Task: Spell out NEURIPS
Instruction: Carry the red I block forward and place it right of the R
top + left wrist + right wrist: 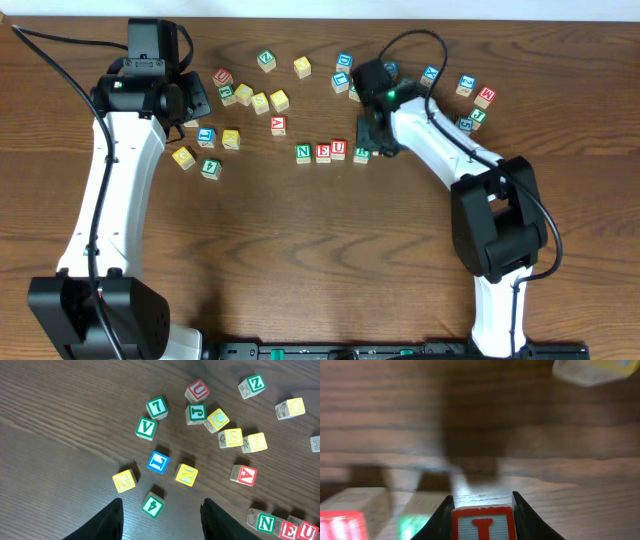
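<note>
The right tool (482,502) clamps the flat sides of a red-letter block (482,524), seemingly an I, close beyond the U end of the N-E-U row (322,152). It is light, stiff wood, probably slick-faced, so it suits a square pinch on opposite faces. Farther off, past the N end, the left tool (161,519) hangs with jaws apart, empty, above loose blocks (186,474).

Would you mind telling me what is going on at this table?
The right gripper holds a red-framed cube low over the table, beside the end of a started row reading N, E, U, then a green cube. The left gripper hangs open and empty over the scattered cubes.
</note>
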You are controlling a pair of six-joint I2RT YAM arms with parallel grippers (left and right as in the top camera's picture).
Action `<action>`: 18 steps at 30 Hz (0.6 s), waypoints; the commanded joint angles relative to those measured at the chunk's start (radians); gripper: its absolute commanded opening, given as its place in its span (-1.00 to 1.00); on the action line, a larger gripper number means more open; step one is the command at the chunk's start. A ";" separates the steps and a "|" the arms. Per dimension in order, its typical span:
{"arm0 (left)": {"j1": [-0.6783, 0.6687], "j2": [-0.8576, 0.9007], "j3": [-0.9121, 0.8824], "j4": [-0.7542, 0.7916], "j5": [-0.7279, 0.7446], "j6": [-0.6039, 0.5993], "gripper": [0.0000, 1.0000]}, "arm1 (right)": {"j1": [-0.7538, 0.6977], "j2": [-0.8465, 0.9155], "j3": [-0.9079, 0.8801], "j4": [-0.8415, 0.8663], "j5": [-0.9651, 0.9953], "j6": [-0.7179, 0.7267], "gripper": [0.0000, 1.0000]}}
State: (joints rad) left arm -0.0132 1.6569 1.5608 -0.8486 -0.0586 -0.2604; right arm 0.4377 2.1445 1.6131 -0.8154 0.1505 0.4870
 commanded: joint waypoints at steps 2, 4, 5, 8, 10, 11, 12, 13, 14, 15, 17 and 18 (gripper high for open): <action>0.003 -0.004 0.001 0.001 -0.010 0.013 -0.01 | 0.006 0.009 -0.041 0.029 0.009 0.012 -0.51; 0.003 -0.004 0.001 0.001 -0.010 0.012 -0.02 | 0.005 0.009 -0.041 0.038 0.009 -0.003 -0.52; 0.003 -0.004 0.001 0.001 -0.010 0.012 -0.01 | 0.005 0.009 -0.041 0.043 0.009 -0.012 -0.51; 0.003 -0.004 0.001 0.001 -0.010 0.012 -0.01 | 0.005 0.009 -0.041 0.047 0.009 -0.017 -0.50; 0.003 -0.004 0.001 0.001 -0.010 0.013 -0.01 | 0.005 0.009 -0.041 0.047 0.009 -0.021 -0.47; 0.003 -0.004 0.001 0.002 -0.010 0.012 -0.01 | 0.005 0.009 -0.041 0.049 0.009 -0.025 -0.42; 0.003 -0.004 0.001 0.002 -0.010 0.012 -0.01 | 0.005 0.009 -0.041 0.049 0.009 -0.025 -0.38; 0.003 -0.004 0.001 0.002 -0.010 0.012 -0.02 | 0.005 0.009 -0.041 0.050 0.009 -0.025 -0.35; 0.003 -0.004 0.001 0.003 -0.010 0.012 -0.01 | 0.005 0.009 -0.041 0.050 0.009 -0.025 -0.31; 0.003 -0.004 0.001 0.004 -0.010 0.012 -0.02 | 0.005 0.009 -0.041 0.050 0.009 -0.025 -0.29; 0.003 -0.004 0.001 0.005 -0.010 0.012 -0.01 | 0.005 0.009 -0.041 0.049 0.009 -0.025 -0.24; 0.003 -0.004 0.001 0.005 -0.010 0.012 -0.01 | 0.005 0.009 -0.041 0.049 0.008 -0.025 -0.23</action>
State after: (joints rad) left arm -0.0132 1.6569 1.5608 -0.8444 -0.0589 -0.2604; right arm 0.4381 2.1460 1.5707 -0.7658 0.1509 0.4660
